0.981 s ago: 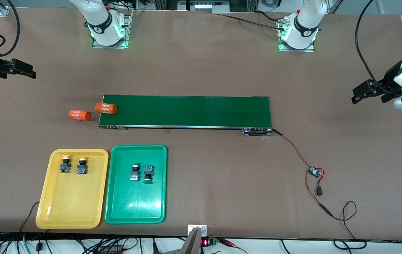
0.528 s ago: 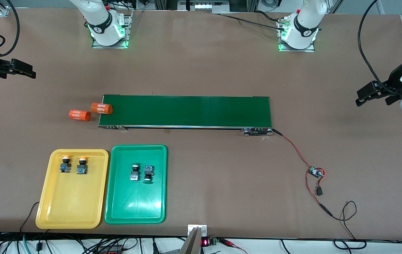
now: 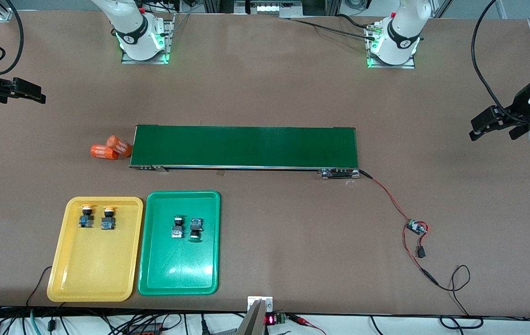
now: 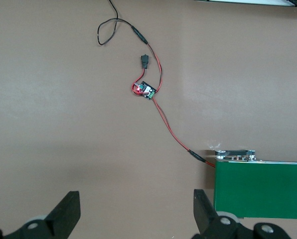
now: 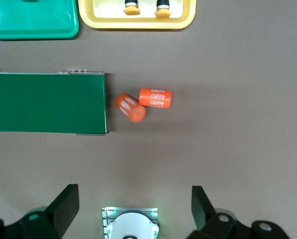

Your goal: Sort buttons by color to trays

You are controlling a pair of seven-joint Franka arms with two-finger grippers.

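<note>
- We see the left end effector (image 3: 495, 125) with fingers wide apart, holding nothing, over bare worktop (image 3: 293, 242) at the left arm's end.
- The right end effector (image 3: 30, 92) is spread just as wide and empty, at the right arm's end.
- The yellow tray (image 3: 93, 274) holds both yellow-capped buttons (image 3: 97, 217).
- The green tray (image 3: 179, 270), just beside it, holds both green-capped buttons (image 3: 187, 227).
- Two orange cylinders (image 3: 110, 148) lie touching beside the conveyor belt (image 3: 246, 146).

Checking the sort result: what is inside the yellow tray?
The yellow tray holds two buttons with yellow-orange caps, side by side at its end nearer the conveyor. Nothing covers them.
</note>
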